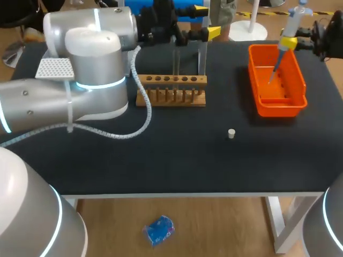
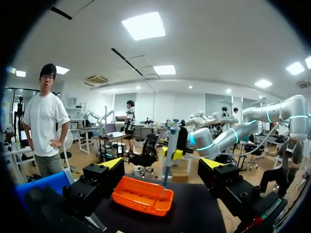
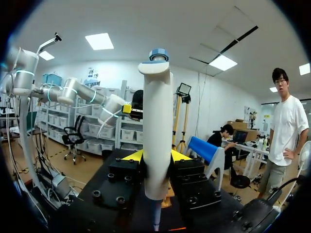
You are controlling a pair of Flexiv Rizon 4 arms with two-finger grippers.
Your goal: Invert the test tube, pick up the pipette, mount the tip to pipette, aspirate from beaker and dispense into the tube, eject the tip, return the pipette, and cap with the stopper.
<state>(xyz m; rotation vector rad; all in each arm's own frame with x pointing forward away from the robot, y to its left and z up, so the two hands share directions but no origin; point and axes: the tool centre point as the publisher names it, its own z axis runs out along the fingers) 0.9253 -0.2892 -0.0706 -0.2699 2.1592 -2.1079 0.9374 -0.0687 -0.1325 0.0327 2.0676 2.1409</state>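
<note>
My right gripper is shut on the white pipette, holding it upright with its thin lower end over the orange tray. In the right wrist view the pipette fills the gap between the yellow fingertips. My left gripper hangs open and empty behind the wooden tube rack, where one clear tube stands upright. Seen from the left wrist, the pipette stands over the tray, ahead of the open left gripper. A small white stopper lies on the black tabletop.
My left arm and its coiled white cable cover the table's left part. The orange tray sits at the far right, close to the table edge. Bare black tabletop runs from the rack to the front edge.
</note>
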